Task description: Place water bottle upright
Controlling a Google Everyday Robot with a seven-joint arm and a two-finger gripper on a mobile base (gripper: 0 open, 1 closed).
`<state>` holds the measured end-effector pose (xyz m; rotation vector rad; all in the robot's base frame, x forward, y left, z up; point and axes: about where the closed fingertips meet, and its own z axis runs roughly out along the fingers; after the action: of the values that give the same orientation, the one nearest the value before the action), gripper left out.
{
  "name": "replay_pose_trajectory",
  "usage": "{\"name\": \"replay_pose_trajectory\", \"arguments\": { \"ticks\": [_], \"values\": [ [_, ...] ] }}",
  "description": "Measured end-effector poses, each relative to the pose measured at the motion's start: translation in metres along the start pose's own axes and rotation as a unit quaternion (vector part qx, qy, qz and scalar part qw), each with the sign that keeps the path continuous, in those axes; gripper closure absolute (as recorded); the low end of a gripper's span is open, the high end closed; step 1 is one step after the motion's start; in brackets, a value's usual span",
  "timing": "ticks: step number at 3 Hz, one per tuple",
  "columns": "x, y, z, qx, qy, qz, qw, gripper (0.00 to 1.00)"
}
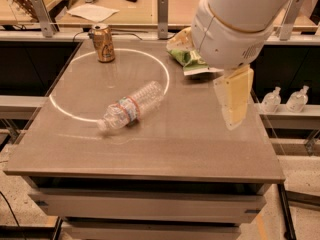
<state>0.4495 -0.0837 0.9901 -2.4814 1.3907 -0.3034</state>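
The water bottle (pixel 131 106) lies on its side near the middle of the grey table (pixel 150 149), cap toward the front left, across the white circle line. It is clear and ribbed with a red-white-blue label band. My gripper (pixel 234 100) hangs over the right part of the table, well to the right of the bottle and above the surface. Its pale yellow fingers (pixel 236 96) point down and hold nothing. The big white arm above it hides part of the table's back right.
A gold-brown soda can (pixel 104 43) stands upright at the back left. A green snack bag (pixel 186 54) lies at the back, partly behind the arm. Two small pump-top bottles (pixel 285 100) stand on a shelf to the right. A desk with papers lies beyond.
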Motion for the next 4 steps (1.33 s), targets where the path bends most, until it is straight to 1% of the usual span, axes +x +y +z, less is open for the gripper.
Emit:
{"name": "replay_pose_trajectory", "arguments": {
  "ticks": [1, 2, 3, 4],
  "values": [
    [0.006, -0.012, -0.001, 0.014, -0.044, 0.008, 0.9989, 0.00],
    [0.015, -0.036, 0.003, 0.014, -0.089, -0.011, 0.9959, 0.00],
    [0.015, -0.061, 0.019, -0.007, -0.108, -0.040, 0.9933, 0.00],
    [0.002, -0.089, 0.053, -0.044, -0.094, -0.060, 0.9928, 0.00]
  ]
}}
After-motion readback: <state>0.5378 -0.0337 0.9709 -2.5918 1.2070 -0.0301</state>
